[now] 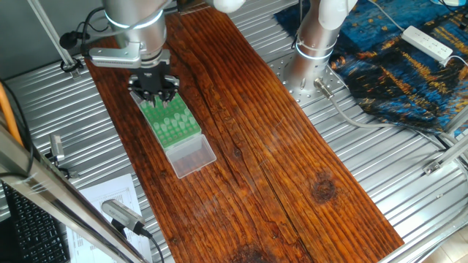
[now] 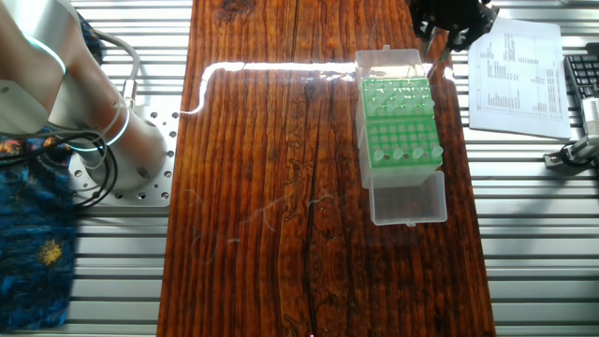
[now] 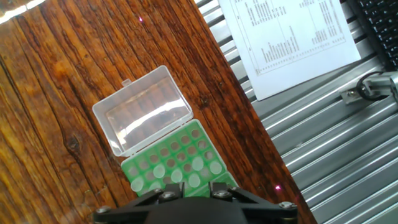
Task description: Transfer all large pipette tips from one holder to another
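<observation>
Tips (image 2: 404,153) sit upright in green rack (image 2: 401,126), whitish tops up for a vertical pick, one row beside open clear lid (image 2: 408,198). Claw (image 1: 154,93) hovers over the rack's far end; spread unclear.

Under me lies a dark wooden board (image 1: 292,161) on the ribbed metal table (image 1: 409,168). On the board rests a green rack (image 2: 401,131) with its clear lid (image 2: 408,198) open flat.
</observation>
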{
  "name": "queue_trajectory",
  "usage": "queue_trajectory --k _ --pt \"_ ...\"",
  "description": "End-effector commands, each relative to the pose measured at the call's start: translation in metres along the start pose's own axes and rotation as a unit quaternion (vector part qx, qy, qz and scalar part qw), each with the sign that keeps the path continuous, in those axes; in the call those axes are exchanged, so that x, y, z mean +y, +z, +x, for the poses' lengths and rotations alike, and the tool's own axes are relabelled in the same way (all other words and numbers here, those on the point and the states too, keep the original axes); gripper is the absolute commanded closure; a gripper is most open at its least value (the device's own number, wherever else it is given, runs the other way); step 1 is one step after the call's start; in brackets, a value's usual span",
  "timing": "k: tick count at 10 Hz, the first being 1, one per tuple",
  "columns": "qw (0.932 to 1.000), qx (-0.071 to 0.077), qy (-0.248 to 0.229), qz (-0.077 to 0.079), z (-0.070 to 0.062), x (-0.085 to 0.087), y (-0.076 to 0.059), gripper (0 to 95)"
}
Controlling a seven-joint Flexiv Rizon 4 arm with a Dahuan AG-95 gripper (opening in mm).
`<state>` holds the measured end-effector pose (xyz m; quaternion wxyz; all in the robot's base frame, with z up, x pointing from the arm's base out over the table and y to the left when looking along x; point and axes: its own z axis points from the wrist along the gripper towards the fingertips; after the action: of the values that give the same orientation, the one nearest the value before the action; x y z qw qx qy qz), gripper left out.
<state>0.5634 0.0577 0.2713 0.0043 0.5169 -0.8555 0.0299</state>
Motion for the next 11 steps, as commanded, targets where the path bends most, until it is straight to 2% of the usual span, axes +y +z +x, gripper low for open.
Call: queue_trajectory --k 1,3,4,5,7,8,10,11 --pt "0.9998 0.007 -0.019 -0.004 0.003 0.000 -0.001 76.0" --pt "0.9991 0.010 -0.040 -0.004 0.014 -0.003 -0.003 76.0" --pt "0.9984 0.009 -0.056 -0.005 0.025 -0.007 -0.001 76.0" --pt "0.9977 0.009 -0.067 -0.004 0.037 -0.012 0.002 76.0" --pt "0.9972 0.022 -0.072 0.002 0.052 -0.017 0.013 76.0" --pt "0.9975 0.025 -0.066 0.003 0.059 -0.017 0.019 76.0" --pt "0.9997 0.018 -0.016 0.003 0.078 -0.012 0.034 76.0" --pt "0.9996 0.027 0.007 0.005 0.084 -0.009 0.036 76.0"
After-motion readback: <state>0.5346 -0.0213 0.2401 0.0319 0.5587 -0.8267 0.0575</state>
